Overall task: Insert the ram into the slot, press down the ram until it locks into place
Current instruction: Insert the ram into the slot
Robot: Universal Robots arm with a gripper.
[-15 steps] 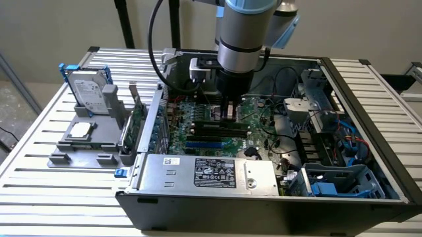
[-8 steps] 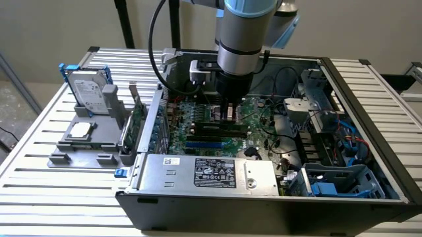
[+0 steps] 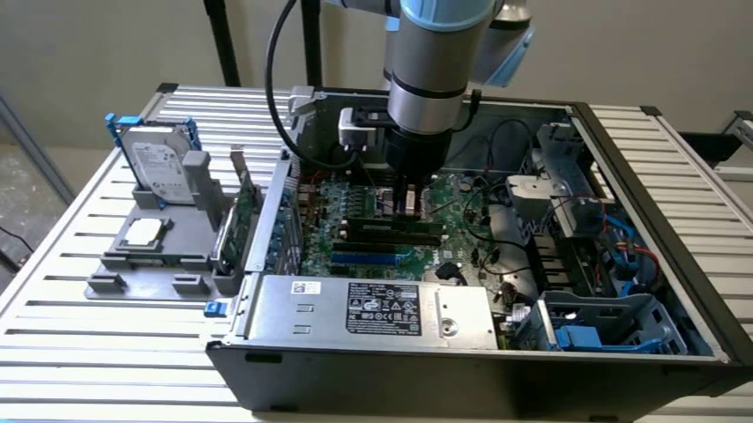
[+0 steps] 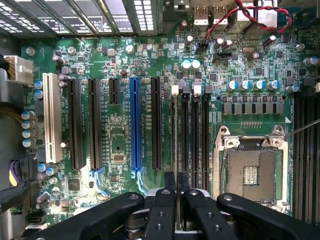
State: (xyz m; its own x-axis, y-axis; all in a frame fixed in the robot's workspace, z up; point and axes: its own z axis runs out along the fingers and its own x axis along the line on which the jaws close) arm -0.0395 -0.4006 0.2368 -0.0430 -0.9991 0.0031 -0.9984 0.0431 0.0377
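Observation:
My gripper (image 3: 408,207) reaches down into the open computer case (image 3: 471,361) over the motherboard. In the wrist view its fingertips (image 4: 170,182) are nearly together, shut on the ram (image 4: 178,210), which I see edge-on as a thin pale line. That edge runs along the slot (image 4: 174,135), the outermost of several parallel black memory sockets, on the side towards the blue socket. White latches (image 4: 174,89) sit at the far ends of the sockets. I cannot tell how deep the ram sits in the slot.
A blue socket (image 4: 135,125), black expansion sockets (image 4: 156,122) and a white one (image 4: 51,117) lie beside the memory sockets. The CPU socket (image 4: 248,172) is on the other side. A power supply (image 3: 370,308), cables (image 3: 518,264), a drive cage (image 3: 577,176), an outside hard drive (image 3: 159,163) and a green expansion card (image 3: 242,220) surround the area.

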